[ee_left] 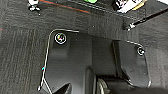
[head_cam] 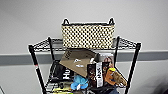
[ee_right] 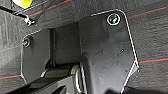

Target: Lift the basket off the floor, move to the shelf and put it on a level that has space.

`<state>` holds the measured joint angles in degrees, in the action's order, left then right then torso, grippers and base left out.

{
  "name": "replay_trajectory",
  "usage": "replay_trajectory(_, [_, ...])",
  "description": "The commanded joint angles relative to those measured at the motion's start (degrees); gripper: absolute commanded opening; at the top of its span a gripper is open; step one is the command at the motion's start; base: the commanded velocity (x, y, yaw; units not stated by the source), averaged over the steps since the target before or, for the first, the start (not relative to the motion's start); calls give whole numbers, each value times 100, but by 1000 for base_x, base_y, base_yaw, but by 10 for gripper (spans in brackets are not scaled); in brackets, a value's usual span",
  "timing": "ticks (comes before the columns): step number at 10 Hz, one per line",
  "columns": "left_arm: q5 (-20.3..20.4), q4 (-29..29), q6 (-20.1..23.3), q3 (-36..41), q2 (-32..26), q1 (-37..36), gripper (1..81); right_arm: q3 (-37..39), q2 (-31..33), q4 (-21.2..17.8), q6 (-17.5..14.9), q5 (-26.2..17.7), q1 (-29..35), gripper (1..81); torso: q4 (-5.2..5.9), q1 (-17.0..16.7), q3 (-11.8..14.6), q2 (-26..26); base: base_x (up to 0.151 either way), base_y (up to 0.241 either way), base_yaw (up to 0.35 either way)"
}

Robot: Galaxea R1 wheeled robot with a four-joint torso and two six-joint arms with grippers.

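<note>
- Basket (head_cam: 88,35) standing upright on the shelf's (head_cam: 35,63) top level (head_cam: 43,45), at 12 o'clock in the head view, back against a pale wall (head_cam: 30,20)
- Bare wire grid left free at 9 and 3 o'clock of the basket, up to the corner posts; basket about half as wide as the tier
- Below the level, a crowded tier: tilted cardboard box (head_cam: 76,61) just under the basket, dark packages beside it, a blue toy (head_cam: 79,82) at 6 o'clock, an orange-and-yellow item (head_cam: 112,75) at 4 o'clock
- Lower part of the shelf cut off by the picture's bottom edge; labels on the packages too blurred to read
- Left wrist view: dark carpeted floor (ee_left: 20,50) with a thin red line, a caster wheel (ee_left: 33,6) and a rack foot (ee_left: 128,25) near the picture's edge
- Right wrist view: the same floor (ee_right: 150,37) with red lines, another rack foot (ee_right: 28,21) and a yellow-green object partly cut off
- Jaws of both grippers: cannot tell how far open from these views; nothing seen held
</note>
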<state>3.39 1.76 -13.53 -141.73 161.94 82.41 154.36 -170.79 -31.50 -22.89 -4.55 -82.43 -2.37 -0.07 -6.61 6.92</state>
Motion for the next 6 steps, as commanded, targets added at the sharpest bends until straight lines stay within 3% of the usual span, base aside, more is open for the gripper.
replay_trajectory(1, [-268, 71, 26, -847, 575, -220, 811, 296, -256, 179, -13, -179, 152, 811, 0, 7, 0, 0, 0, 0, 0])
replay_trajectory(6, [-278, 62, 17, -1751, 1279, -159, 811, 296, -555, 205, -4, -81, 29, 811, 0, 7, 0, 2, 0, 0, 0])
